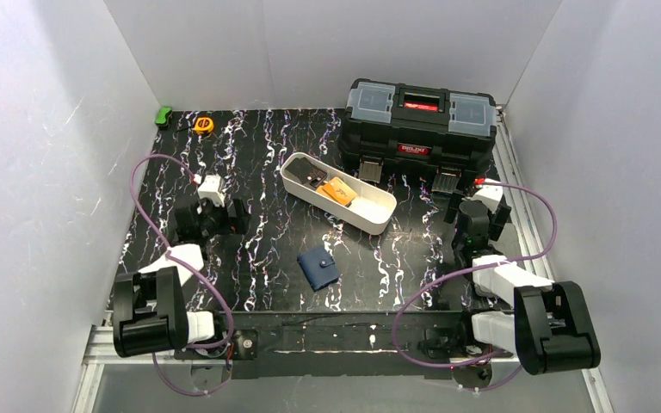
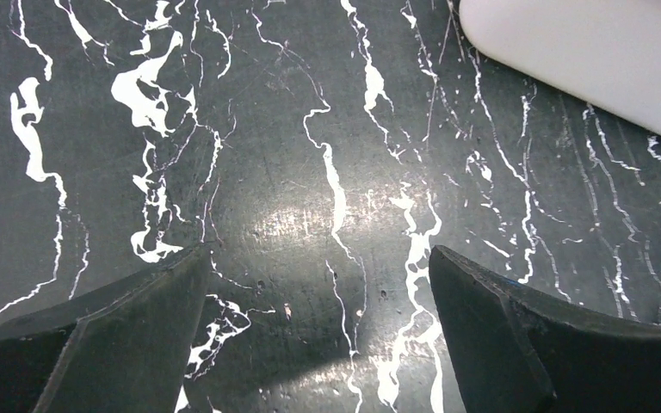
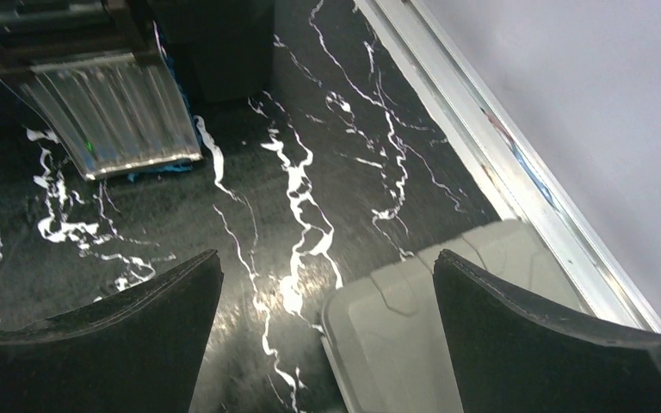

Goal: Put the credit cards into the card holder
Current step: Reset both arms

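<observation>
We note left pincer [image 2: 318, 258] and right pincer [image 3: 327, 262] released, credit cards [image 1: 337, 190] in white tray [image 1: 381, 217], card holder [image 1: 318, 268] closed on bench [image 1: 258, 258].

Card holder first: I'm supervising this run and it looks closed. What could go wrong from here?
1. The card holder lies closed and loose on the table; prying it open may just slide it unless it is pinned.
2. The orange card and a dark card lie flat inside the white tray; they are probably hard to pinch, and its walls could block the approach.
</observation>
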Available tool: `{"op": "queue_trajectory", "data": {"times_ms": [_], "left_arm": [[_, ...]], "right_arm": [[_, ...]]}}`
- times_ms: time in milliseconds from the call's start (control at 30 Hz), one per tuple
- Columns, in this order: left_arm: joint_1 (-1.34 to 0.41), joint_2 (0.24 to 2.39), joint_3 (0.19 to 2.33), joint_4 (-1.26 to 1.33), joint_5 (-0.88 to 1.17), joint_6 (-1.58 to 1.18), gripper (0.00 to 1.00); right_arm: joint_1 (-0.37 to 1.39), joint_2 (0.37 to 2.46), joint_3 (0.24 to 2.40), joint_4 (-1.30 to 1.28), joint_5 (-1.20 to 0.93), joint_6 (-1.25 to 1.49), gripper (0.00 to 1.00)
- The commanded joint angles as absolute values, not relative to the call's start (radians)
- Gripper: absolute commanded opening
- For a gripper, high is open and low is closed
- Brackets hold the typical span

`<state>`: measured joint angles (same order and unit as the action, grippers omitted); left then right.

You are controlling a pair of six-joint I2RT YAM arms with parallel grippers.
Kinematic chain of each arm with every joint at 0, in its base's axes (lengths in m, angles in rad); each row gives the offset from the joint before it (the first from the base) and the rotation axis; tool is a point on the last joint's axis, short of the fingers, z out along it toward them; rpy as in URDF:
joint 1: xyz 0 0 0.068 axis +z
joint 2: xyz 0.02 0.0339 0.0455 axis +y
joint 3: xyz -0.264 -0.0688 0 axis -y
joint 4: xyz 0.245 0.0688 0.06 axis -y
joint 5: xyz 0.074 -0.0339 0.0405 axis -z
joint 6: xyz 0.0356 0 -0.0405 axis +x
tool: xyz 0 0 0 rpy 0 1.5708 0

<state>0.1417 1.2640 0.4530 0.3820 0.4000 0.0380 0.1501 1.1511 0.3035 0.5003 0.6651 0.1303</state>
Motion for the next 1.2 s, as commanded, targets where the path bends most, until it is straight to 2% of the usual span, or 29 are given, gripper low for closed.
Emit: {"op": "queue_trajectory", "data": {"times_ms": [0, 133, 267, 333, 400, 500, 633, 833, 1167], "left_arm": [[0.143, 1.331, 0.370, 0.743, 0.411, 0.016, 0.98], [0.142, 1.448, 0.299, 1.007, 0.425, 0.007, 0.98], [0.139, 1.515, 0.264, 1.132, 0.449, 0.008, 0.98], [0.130, 1.483, 0.286, 1.027, 0.431, 0.031, 0.98], [0.123, 1.507, 0.282, 1.082, 0.423, 0.016, 0.98], [0.111, 1.491, 0.283, 1.048, 0.403, 0.031, 0.98], [0.111, 1.489, 0.281, 1.050, 0.403, 0.033, 0.98], [0.111, 1.493, 0.278, 1.064, 0.403, 0.028, 0.98], [0.112, 1.491, 0.281, 1.056, 0.403, 0.031, 0.98]], "right_arm": [[0.126, 1.215, 0.341, 0.734, 0.627, 0.093, 0.98], [0.122, 1.274, 0.349, 0.795, 0.577, 0.092, 0.98], [0.121, 1.323, 0.348, 0.852, 0.576, 0.091, 0.98], [0.120, 1.318, 0.350, 0.835, 0.572, 0.101, 0.98], [0.116, 1.322, 0.351, 0.833, 0.566, 0.099, 0.98], [0.064, 1.358, 0.441, 0.697, 0.473, 0.128, 0.98], [0.064, 1.381, 0.492, 0.625, 0.474, 0.112, 0.98], [0.062, 1.283, 0.280, 0.912, 0.401, 0.110, 0.98], [0.027, 1.326, 0.244, 1.016, 0.303, 0.095, 0.98]]}}
